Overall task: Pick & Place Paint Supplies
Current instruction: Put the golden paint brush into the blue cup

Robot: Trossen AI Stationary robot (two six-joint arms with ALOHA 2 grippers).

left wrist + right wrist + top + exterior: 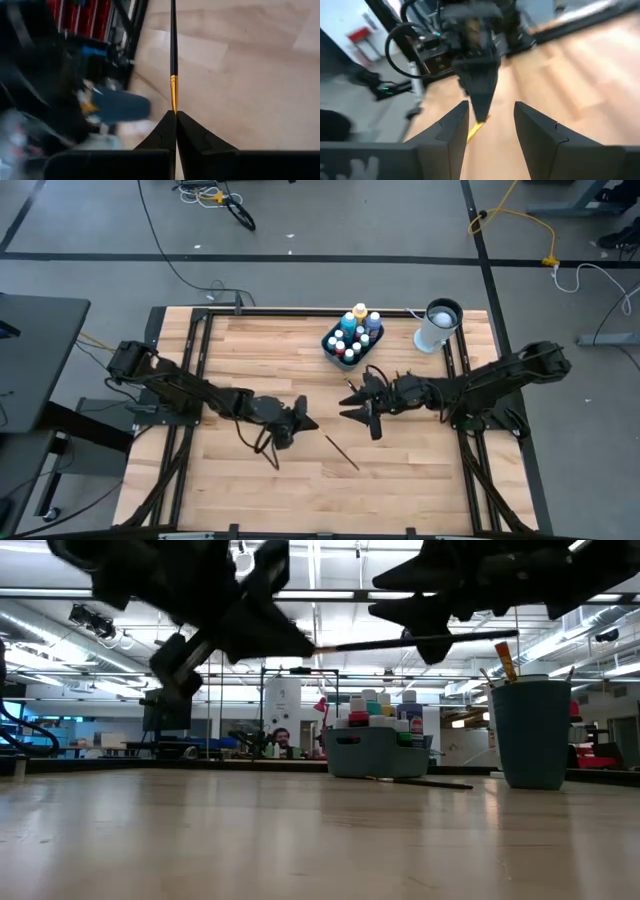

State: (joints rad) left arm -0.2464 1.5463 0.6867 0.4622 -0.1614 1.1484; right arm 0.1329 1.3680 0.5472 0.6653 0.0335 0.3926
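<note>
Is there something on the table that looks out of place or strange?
One brush lies alone on the bare wood table, apart from the tray of paint bottles and the cup. Another brush is pinched in the shut left end effector, off the table. Nothing looks spilled or damaged.

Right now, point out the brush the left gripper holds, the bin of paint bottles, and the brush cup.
brush (173, 55), left wrist view, dark handle.
bin of paint bottles (375, 752), low view, front wall.
brush cup (531, 735), low view, side wall.
</note>
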